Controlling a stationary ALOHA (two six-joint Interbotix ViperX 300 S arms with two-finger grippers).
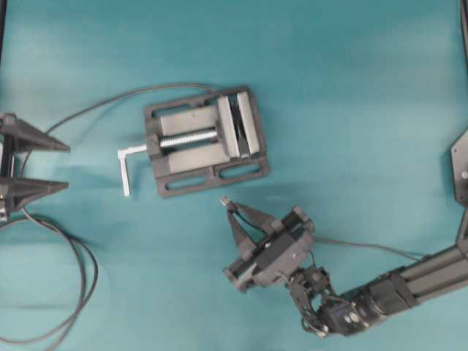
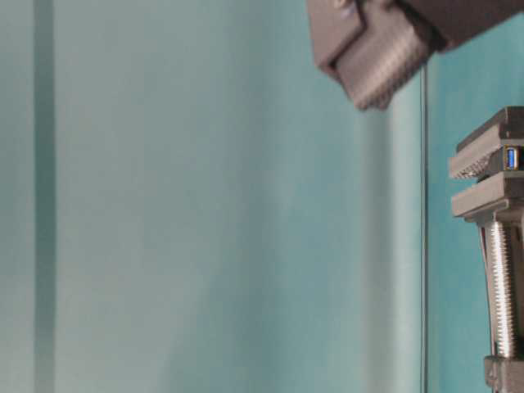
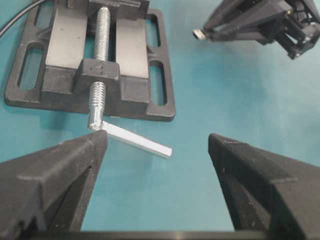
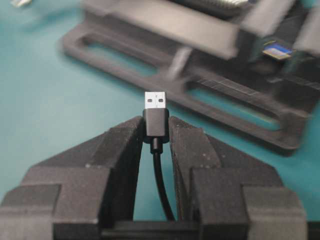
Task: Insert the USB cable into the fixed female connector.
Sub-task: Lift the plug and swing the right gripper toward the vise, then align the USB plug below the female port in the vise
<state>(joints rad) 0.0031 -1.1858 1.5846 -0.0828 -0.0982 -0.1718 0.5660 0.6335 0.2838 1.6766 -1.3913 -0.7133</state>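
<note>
My right gripper (image 1: pixel 230 210) is shut on the black plug of the USB cable (image 4: pixel 155 114), whose metal tip sticks out past the fingertips. It hovers just below the vise's lower right corner, and the cable (image 1: pixel 365 246) trails off to the right. The fixed female connector (image 4: pixel 277 50), with a blue insert, sits clamped between the vise jaws (image 2: pixel 512 157). In the right wrist view it lies ahead and to the right of the plug. My left gripper (image 1: pixel 45 165) stands open at the far left, with nothing between its fingers (image 3: pixel 80 155).
The grey vise (image 1: pixel 205 142) stands mid-table with its silver L-shaped handle (image 1: pixel 126 168) pointing left. A thin black cable (image 1: pixel 102 104) runs from the vise to the left edge. A thicker black cable (image 1: pixel 82 281) loops at the lower left.
</note>
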